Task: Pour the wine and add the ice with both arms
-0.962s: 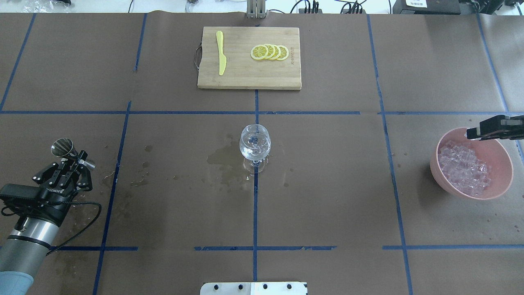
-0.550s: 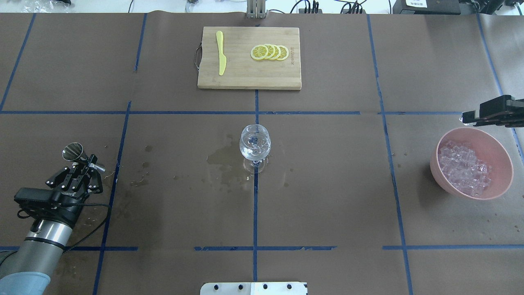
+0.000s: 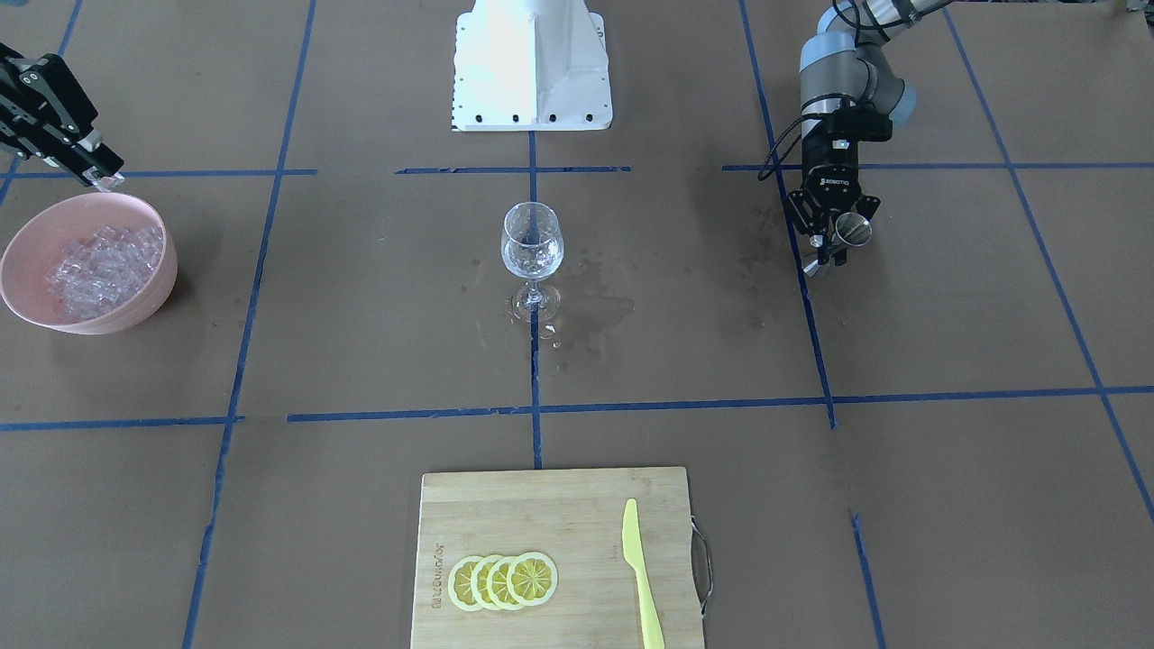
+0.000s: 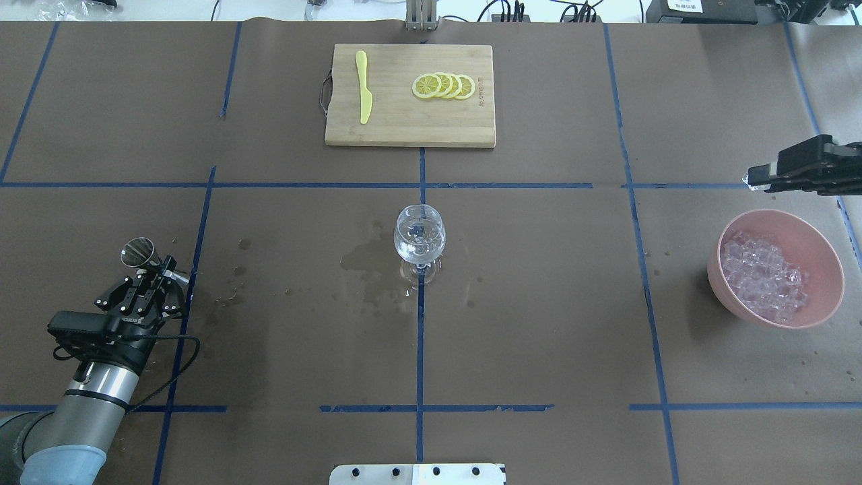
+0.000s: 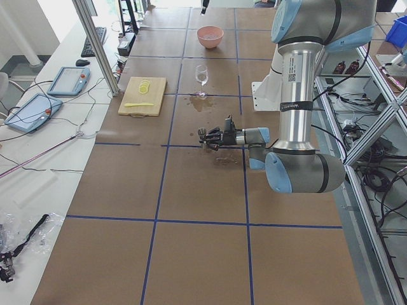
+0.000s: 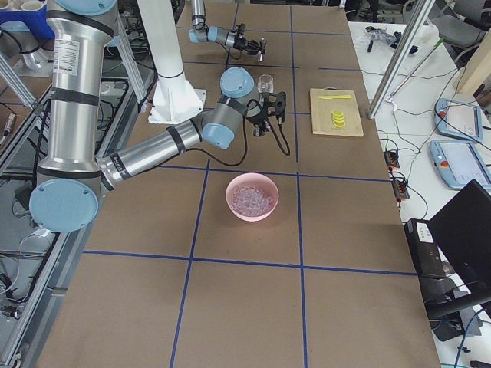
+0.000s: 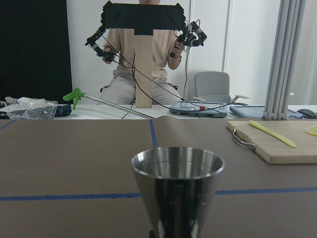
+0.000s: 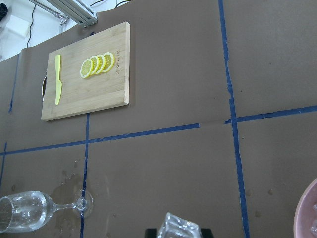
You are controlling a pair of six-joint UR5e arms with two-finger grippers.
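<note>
Overhead exterior gives us the left gripper (image 4: 153,275) clamped on a steel cup (image 4: 137,252), near the table's (image 4: 539,323) left edge. The right gripper (image 4: 754,179) pinches one cube (image 8: 181,228) just beyond the pink bowl (image 4: 811,239) of ice (image 4: 761,279), by the right edge. The glass (image 4: 419,232), holding a little wine (image 4: 419,252), stands at centre, well apart from both grippers. We read ROBOTIQ on the left gripper; the board's (image 4: 404,121) stamp is too small to read.
</note>
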